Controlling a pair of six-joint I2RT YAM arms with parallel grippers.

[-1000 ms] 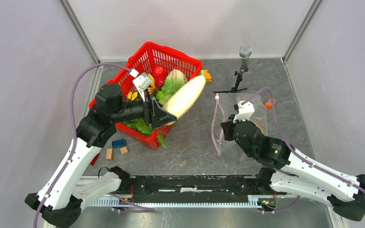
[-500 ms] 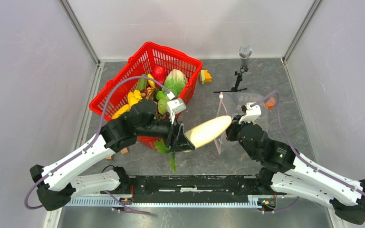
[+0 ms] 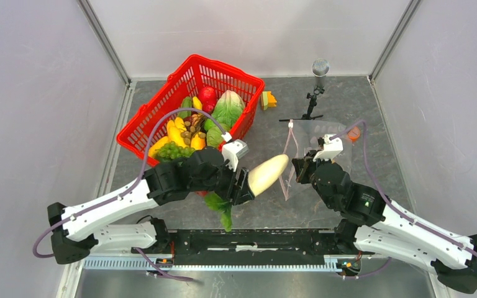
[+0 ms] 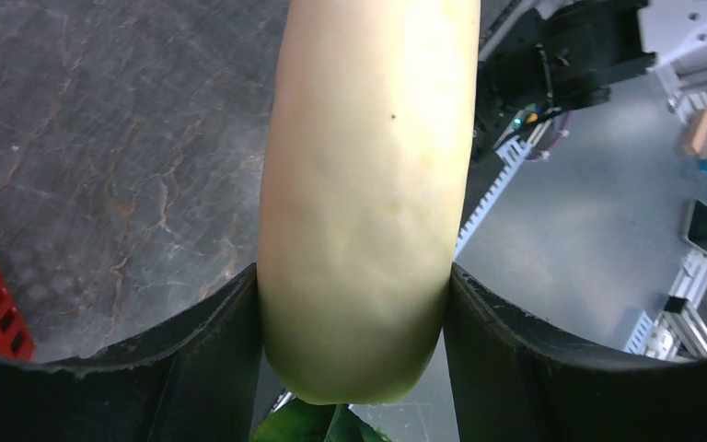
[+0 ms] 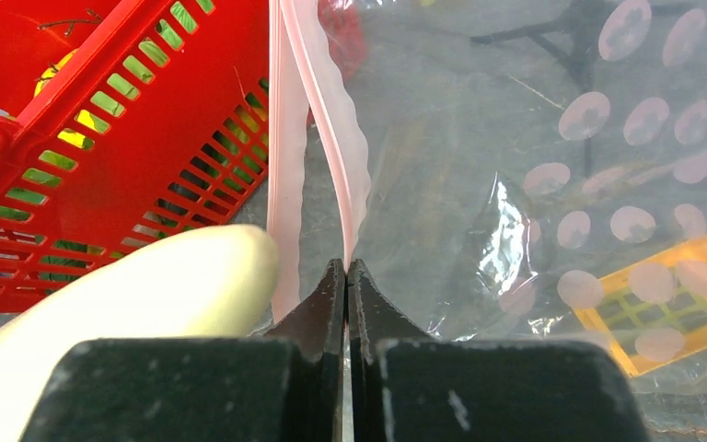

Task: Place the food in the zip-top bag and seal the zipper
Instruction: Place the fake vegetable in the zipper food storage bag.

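My left gripper (image 3: pixel 243 186) (image 4: pixel 354 273) is shut on the thick end of the long cream-white vegetable (image 3: pixel 268 174) (image 4: pixel 364 175), with green leaves (image 3: pixel 223 208) hanging below. The vegetable's tip (image 5: pixel 147 290) points right and lies just beside the mouth of the clear zip-top bag (image 3: pixel 323 136) (image 5: pixel 515 138). My right gripper (image 3: pixel 299 167) (image 5: pixel 346 264) is shut on one lip of the pale pink zipper (image 5: pixel 341 157) (image 3: pixel 287 146), and the two lips stand parted. Lettuce (image 3: pixel 228 107), a red fruit (image 3: pixel 208 94) and bananas (image 3: pixel 174 131) lie in the red basket (image 3: pixel 161 105).
A small microphone stand (image 3: pixel 313 93) stands behind the bag. A yellow-orange block (image 3: pixel 268 99) lies by the basket's right corner. An orange piece (image 3: pixel 352 132) shows at the bag's far edge and a yellow mesh item (image 5: pixel 663 304) shows through the plastic. Walls close in on three sides.
My left arm carried the cream-white vegetable from over the basket, right and nearer, to the bag's mouth. My right gripper kept hold of the zipper edge, shifting slightly.
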